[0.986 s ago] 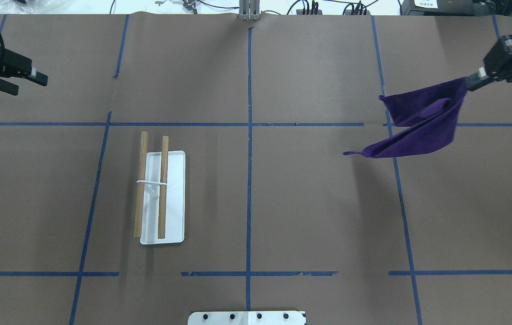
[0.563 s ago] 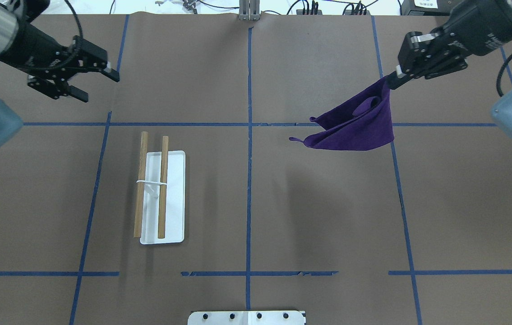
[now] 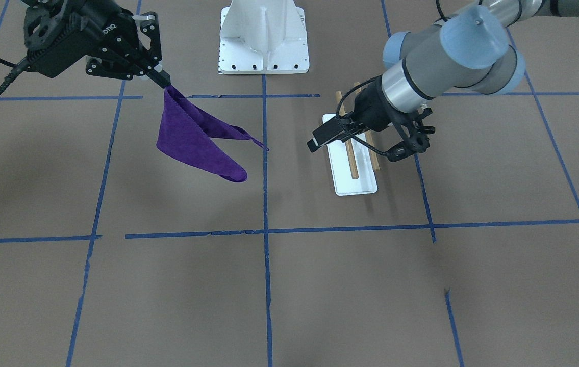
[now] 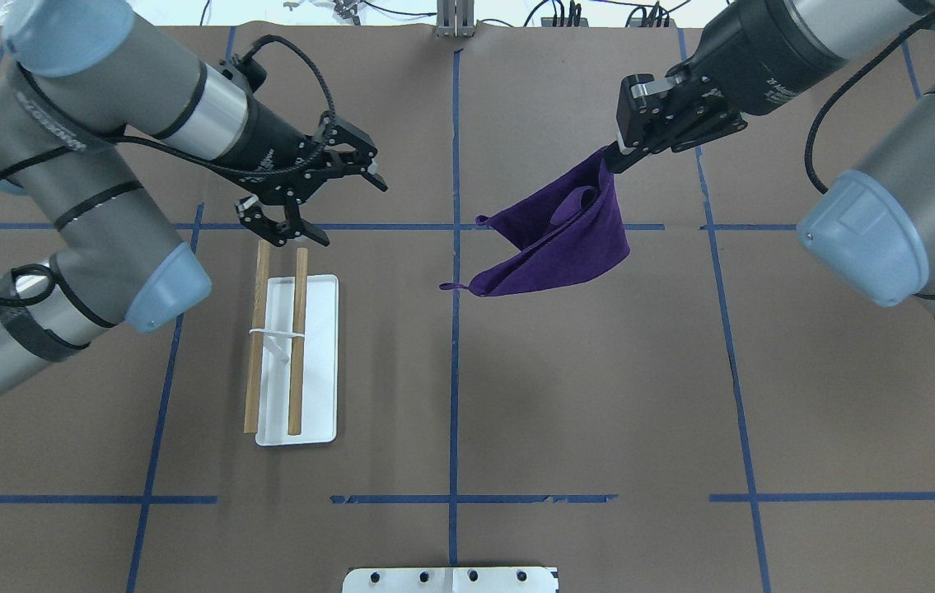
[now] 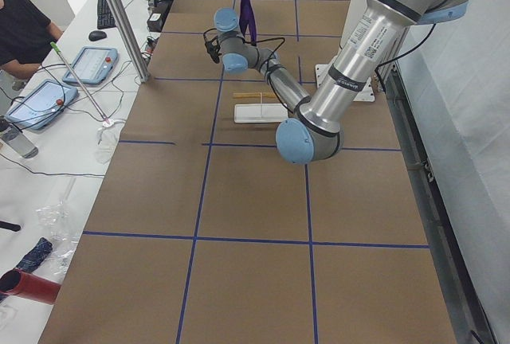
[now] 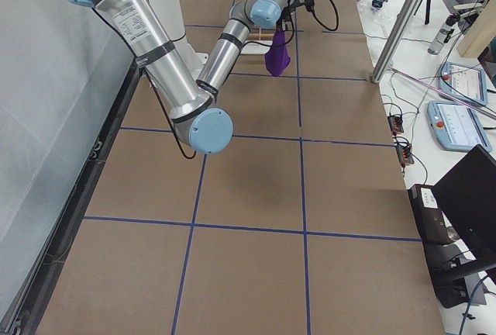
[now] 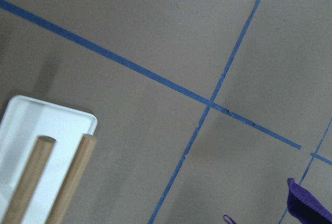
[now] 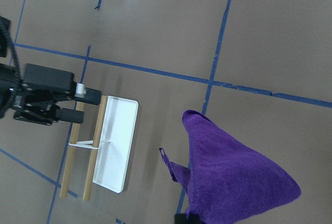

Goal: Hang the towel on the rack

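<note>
The purple towel point(image 4: 566, 247) hangs by one corner from my right gripper point(image 4: 611, 161), which is shut on it above the table's far middle; it also shows in the front view point(image 3: 192, 142) and the right wrist view point(image 8: 233, 182). Its small loop point(image 4: 446, 287) points left. The rack point(image 4: 298, 346), two wooden dowels over a white base point(image 4: 320, 379), stands left of centre on the table. My left gripper point(image 4: 349, 212) is open and empty, hovering over the rack's far end. In the front view the left gripper point(image 3: 358, 148) spreads wide above the dowels point(image 3: 353, 163).
A large white bolted pedestal point(image 3: 263, 35) stands at the robot's side of the table; its edge shows at the bottom of the overhead view point(image 4: 451, 579). Blue tape lines cross the brown table. An operator point(image 5: 20, 25) sits beyond the far edge with tablets.
My right gripper has carried the towel leftwards toward the table's middle. My left gripper has moved right and come over the rack's far end, still open.
</note>
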Motion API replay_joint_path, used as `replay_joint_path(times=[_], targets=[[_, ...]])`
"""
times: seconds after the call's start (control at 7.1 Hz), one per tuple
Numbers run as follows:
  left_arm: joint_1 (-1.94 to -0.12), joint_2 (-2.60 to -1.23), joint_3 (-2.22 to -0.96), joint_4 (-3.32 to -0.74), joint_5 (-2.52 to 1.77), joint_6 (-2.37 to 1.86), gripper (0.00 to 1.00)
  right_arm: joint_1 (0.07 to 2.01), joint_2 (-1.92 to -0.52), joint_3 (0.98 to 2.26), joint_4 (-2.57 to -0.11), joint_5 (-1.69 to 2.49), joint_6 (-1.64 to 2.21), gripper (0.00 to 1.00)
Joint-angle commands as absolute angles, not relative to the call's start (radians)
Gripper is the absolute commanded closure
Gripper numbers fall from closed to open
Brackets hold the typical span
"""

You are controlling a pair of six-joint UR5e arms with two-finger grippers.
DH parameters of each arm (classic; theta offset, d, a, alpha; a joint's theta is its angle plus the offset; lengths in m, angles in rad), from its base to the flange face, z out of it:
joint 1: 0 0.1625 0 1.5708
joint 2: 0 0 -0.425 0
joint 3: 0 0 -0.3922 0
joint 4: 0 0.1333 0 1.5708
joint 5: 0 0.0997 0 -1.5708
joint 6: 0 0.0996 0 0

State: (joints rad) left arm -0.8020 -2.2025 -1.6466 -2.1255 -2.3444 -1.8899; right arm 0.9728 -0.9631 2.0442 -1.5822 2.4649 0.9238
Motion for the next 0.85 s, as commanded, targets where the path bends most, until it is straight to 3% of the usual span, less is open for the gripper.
replay_joint_path(times=[0.0,0.7], targets=[[-0.744,-2.276,-1.600,-2.131,-2.274,-2.012,0.05,0.940,-0.924,2.051,-1.582,2.442,0.946,1.00],[-0.686,-2.325,-1.532,-2.263,-2.183,-2.282,0.09,0.925,-0.894,2.060,-1.582,2.427,0.992,1.00]])
